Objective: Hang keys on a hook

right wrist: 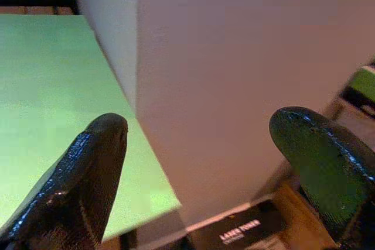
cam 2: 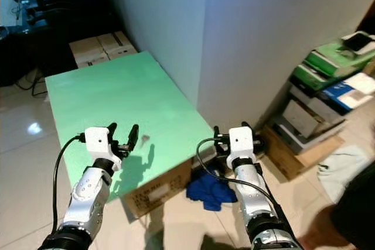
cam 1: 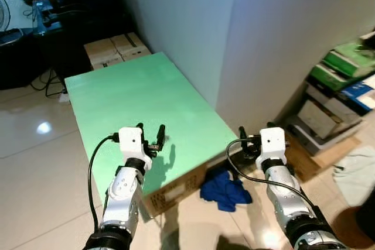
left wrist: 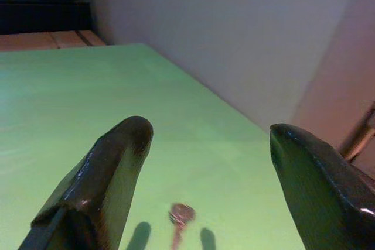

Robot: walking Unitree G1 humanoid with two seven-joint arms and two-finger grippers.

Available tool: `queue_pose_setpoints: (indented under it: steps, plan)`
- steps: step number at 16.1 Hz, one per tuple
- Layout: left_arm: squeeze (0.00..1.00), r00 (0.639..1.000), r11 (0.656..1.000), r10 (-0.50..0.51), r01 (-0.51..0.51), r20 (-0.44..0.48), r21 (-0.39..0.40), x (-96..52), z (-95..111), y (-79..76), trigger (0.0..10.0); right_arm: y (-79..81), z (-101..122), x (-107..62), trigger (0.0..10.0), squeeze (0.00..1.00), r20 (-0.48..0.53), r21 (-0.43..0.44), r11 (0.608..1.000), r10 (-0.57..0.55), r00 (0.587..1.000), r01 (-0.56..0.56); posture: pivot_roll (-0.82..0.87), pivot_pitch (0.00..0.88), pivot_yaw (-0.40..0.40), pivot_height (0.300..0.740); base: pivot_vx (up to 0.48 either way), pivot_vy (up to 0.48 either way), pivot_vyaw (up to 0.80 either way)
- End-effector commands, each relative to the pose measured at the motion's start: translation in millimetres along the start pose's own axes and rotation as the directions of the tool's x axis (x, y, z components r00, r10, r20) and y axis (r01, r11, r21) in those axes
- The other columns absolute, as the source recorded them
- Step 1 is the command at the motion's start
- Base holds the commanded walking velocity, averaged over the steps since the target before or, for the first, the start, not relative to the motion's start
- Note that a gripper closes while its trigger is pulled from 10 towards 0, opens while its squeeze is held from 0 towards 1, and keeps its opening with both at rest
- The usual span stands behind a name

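Note:
A small key point(cam 2: 144, 139) lies flat on the green tabletop point(cam 1: 135, 95), near its front edge. The left wrist view also shows the key point(left wrist: 180, 218), low between the two black fingers point(left wrist: 111, 168). My left gripper point(cam 1: 151, 132) hovers well above the table, a little short of the key, open and holding nothing. My right gripper point(cam 1: 255, 128) is open too, held off the table's right front corner and facing the grey wall corner point(right wrist: 193, 57). Nothing is between its fingers point(right wrist: 88, 168).
The green top rests on a cardboard box point(cam 1: 176, 191). A blue cloth point(cam 1: 225, 190) lies on the floor below the right gripper. Stacked boxes and books point(cam 1: 334, 98) stand at the right, more cardboard boxes point(cam 1: 114, 50) behind the table, and cables point(cam 1: 50, 83) at the left.

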State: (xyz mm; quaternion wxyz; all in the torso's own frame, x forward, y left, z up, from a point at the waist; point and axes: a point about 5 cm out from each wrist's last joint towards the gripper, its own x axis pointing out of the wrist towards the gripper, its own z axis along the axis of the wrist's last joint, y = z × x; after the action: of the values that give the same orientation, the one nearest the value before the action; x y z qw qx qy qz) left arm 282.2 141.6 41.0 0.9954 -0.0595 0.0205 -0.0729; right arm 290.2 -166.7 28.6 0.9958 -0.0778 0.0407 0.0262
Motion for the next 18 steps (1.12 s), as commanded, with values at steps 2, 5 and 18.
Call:
queue_pose_setpoints:
  steps: [2, 5, 18]
  plan:
    - [0.00, 1.000, 1.000, 0.008, -0.008, -0.013, 0.006, -0.1, -2, 3.3, 10.0, 7.9, 1, 2.8, 10.0, 0.00, -0.006, -0.020, 0.999, 0.042, 0.999, -0.043, -0.14, 0.000, 0.046, 0.740, 0.452, 0.000, 0.00]
    - [0.00, 1.000, 1.000, 0.015, -0.015, -0.016, 0.011, 0.0, -2, 3.5, 10.0, 9.9, 1, 2.6, 10.0, 0.00, -0.011, -0.021, 0.999, 0.047, 0.999, -0.047, -0.13, 0.000, 0.045, 0.740, 0.450, 0.000, 0.00]
    - [0.00, 0.998, 0.998, 0.061, -0.061, 0.025, 0.001, -11.7, 1, 28.1, 10.0, -3.6, -5, -14.1, 10.0, 0.00, 0.040, -0.006, 1.000, 0.001, 0.999, -0.001, -0.13, 0.000, 0.061, 0.740, 0.069, 0.000, 0.00]
